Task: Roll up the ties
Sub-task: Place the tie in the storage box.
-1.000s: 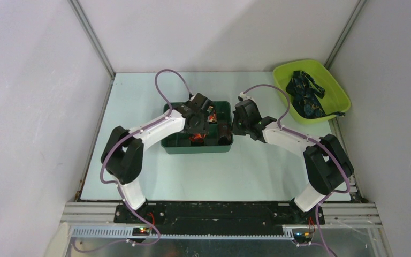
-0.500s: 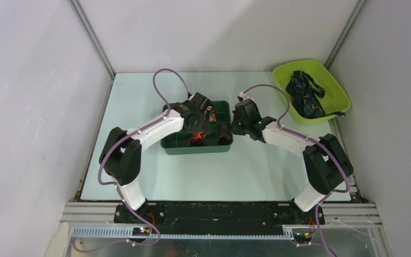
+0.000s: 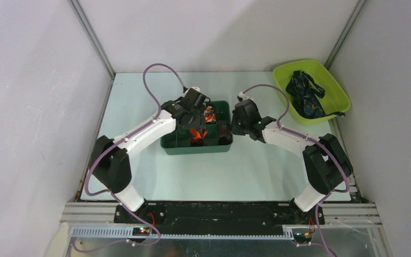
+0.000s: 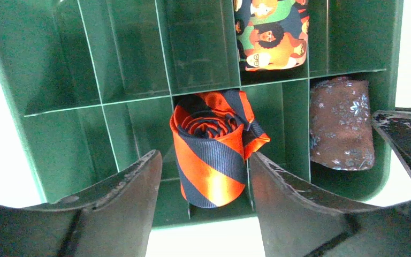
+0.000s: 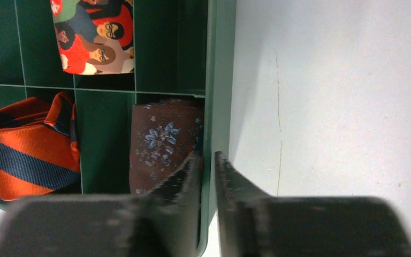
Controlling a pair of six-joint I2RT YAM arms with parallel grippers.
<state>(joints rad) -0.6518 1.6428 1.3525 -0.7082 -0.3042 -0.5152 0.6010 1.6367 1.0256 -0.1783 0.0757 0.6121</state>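
Three rolled ties are counted in one divided green box (image 3: 195, 149) at frame centre: one orange-and-navy striped roll (image 4: 214, 152), one cartoon-face roll (image 4: 272, 33) and one brown floral roll (image 4: 341, 126). One lime tub (image 3: 332, 88) is seen at upper right, holding one dark navy heap (image 3: 306, 95) whose tie number cannot be told. Two arms are counted: a left arm (image 3: 144, 134) and a right arm (image 3: 286, 136).

A pale table (image 3: 257, 171) carried a dark green divided box (image 3: 195, 147) near its middle and a lime-green tub (image 3: 332, 85) at its far right corner, well apart.
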